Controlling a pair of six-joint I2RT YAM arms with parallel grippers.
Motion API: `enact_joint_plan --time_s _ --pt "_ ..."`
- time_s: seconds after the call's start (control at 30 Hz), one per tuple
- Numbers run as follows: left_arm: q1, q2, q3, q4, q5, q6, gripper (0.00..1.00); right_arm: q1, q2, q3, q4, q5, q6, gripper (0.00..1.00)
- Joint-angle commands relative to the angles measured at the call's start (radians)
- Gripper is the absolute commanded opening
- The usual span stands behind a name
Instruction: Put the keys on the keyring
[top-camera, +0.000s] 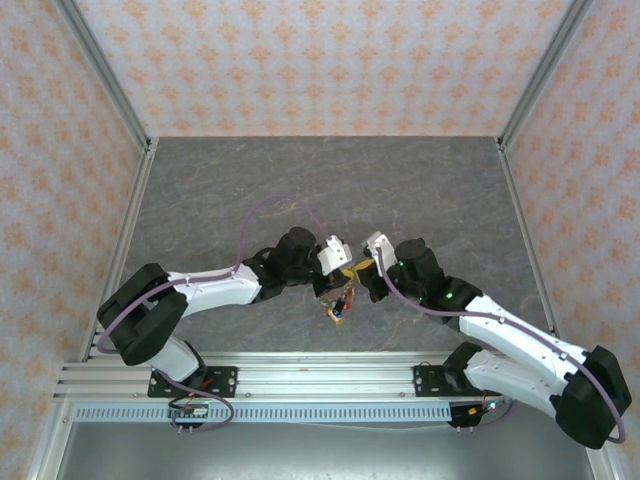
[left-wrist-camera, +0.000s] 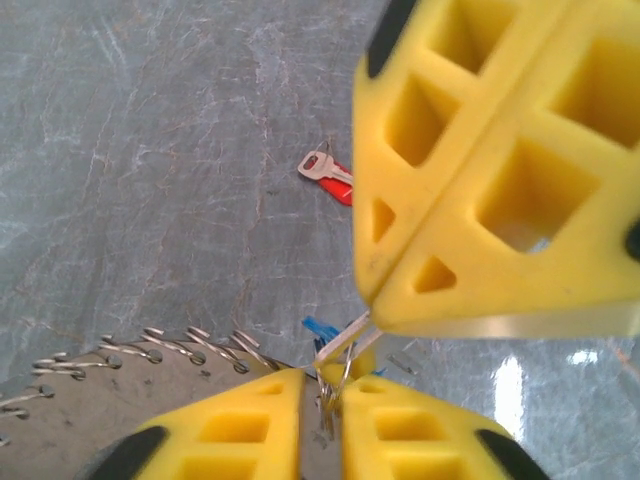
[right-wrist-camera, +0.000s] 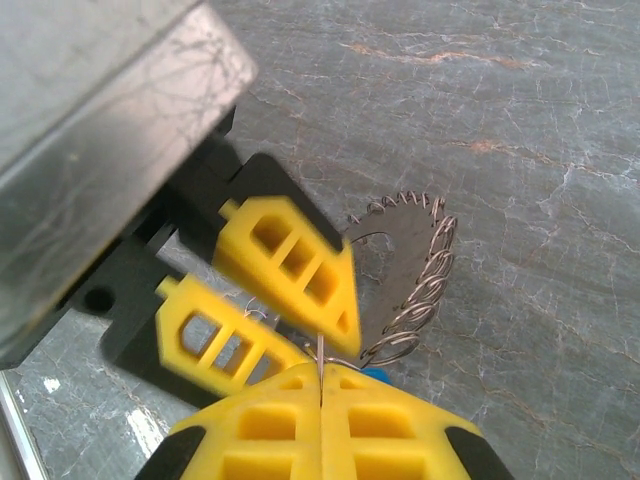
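Top external gives us the grey marbled table (top-camera: 300, 190), with the left arm (top-camera: 215, 288) and right arm (top-camera: 500, 320) meeting tip to tip near its middle. A small bunch of keys (top-camera: 340, 308) sits just below them. From the left wrist we see the left gripper (left-wrist-camera: 322, 388) nearly closed, its yellow fingers nipping the edge of the keyring (left-wrist-camera: 120, 410). The keyring is a flat brownish-grey disc rimmed with silvery wire teeth. The right gripper (right-wrist-camera: 320, 378) is pressed fully together on a thin silver strip (right-wrist-camera: 320, 350); we cannot tell whether that is a key. A red-tagged key (left-wrist-camera: 328, 172) lies flat on the table, well apart.
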Motion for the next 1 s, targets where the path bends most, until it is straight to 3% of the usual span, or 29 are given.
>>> enact_joint_plan --time_s 0.0,0.33,0.63,0.97 --pt "-0.009 0.006 0.012 -0.013 -0.013 0.016 0.27 0.0 -0.024 -0.002 0.037 0.008 0.007 0.0" --pt "-0.01 0.036 0.049 -0.037 -0.011 0.028 0.22 0.0 -0.021 -0.009 0.056 0.008 0.016 0.0" --pt "-0.009 0.03 0.041 -0.035 -0.015 0.029 0.0 -0.001 -0.026 -0.009 0.048 0.01 0.017 0.0" --pt "-0.009 -0.018 0.019 -0.043 -0.016 0.045 0.0 -0.003 -0.048 -0.015 0.004 0.128 0.023 0.0"
